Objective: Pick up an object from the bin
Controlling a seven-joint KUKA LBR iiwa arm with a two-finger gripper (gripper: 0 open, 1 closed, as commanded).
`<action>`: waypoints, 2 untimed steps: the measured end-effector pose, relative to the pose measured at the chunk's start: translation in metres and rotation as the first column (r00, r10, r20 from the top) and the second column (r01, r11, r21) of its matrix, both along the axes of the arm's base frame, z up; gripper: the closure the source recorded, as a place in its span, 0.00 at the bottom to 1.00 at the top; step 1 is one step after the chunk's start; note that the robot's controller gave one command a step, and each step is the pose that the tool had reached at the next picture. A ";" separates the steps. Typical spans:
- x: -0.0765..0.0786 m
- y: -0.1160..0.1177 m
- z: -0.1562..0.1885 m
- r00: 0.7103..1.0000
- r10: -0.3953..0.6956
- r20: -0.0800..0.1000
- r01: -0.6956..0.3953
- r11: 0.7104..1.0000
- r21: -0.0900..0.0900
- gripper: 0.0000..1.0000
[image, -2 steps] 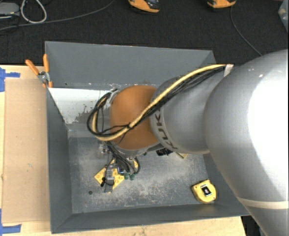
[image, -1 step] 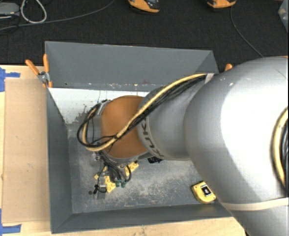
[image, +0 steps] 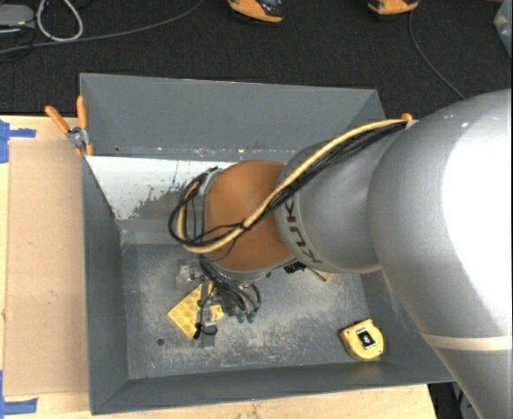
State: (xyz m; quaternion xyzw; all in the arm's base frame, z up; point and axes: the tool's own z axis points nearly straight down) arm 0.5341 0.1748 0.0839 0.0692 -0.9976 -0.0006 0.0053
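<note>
My gripper (image: pixel 207 323) reaches down from under the orange wrist cover into the left middle of the bin floor. It stands right over a flat yellow piece (image: pixel 185 311) with a patterned face, which lies tilted like a diamond on the floor. The gripper's tip overlaps that piece's right edge, and whether it touches the piece is hidden. A yellow and black tape measure (image: pixel 362 339) lies apart from it, near the front right corner.
The big silver arm and its orange cover, with yellow and black cables looped round it, hide the middle and right of the bin. The floor is dusty grey. The steep front wall rises close to the gripper.
</note>
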 end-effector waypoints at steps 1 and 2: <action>-0.004 -0.017 0.001 0.998 0.056 0.005 -0.056 0.998 -0.001 0.00; 0.015 -0.045 -0.010 1.000 0.029 0.006 -0.029 1.000 0.004 0.00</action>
